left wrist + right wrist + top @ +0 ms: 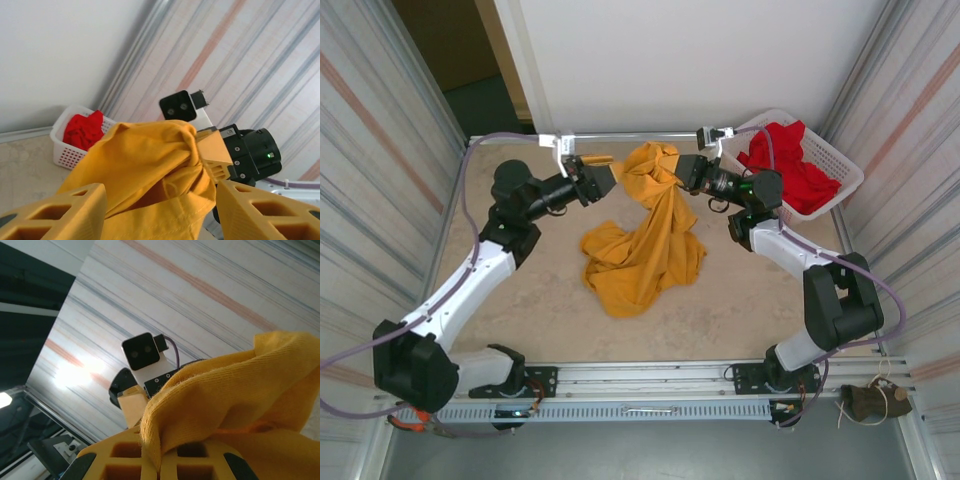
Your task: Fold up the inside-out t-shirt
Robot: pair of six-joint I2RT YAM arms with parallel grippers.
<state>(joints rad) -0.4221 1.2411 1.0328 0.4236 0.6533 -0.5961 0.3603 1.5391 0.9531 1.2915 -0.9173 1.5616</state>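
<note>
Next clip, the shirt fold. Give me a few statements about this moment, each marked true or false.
1. The right gripper is shut on the yellow t-shirt. True.
2. The left gripper is clamped on the shirt. False: its jaws stand open.
3. The red garment lies in the white basket. True.
4. The t-shirt lies spread flat on the table. False: it is bunched, with one end lifted and the rest draping down to the table.

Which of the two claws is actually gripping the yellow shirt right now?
The right claw, pinched shut on a raised fold of the yellow t-shirt; the left claw stands wide open.
</note>
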